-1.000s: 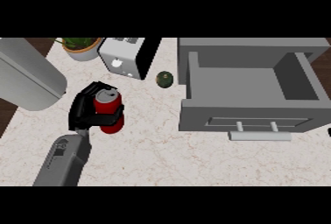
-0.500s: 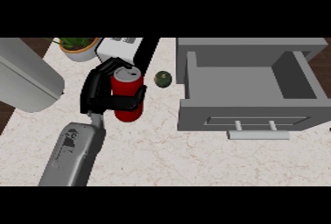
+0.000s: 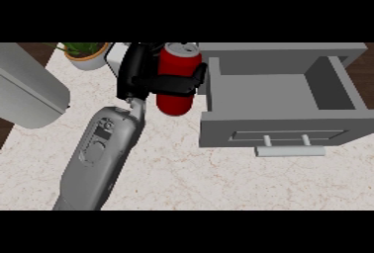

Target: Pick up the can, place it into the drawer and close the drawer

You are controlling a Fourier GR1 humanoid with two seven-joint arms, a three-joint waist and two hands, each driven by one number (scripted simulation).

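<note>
Left hand (image 3: 150,79) wrapped rnd red can (image 3: 176,81), just beside open drawer (image 3: 281,106).

The robot hand (image 3: 150,79) wraps the red can (image 3: 175,84) and hides a band of its middle. Hand and can together cover most of a white object (image 3: 113,59) behind them. The potted plant (image 3: 86,52) is cut off at the top. The right hand does not show.
</note>
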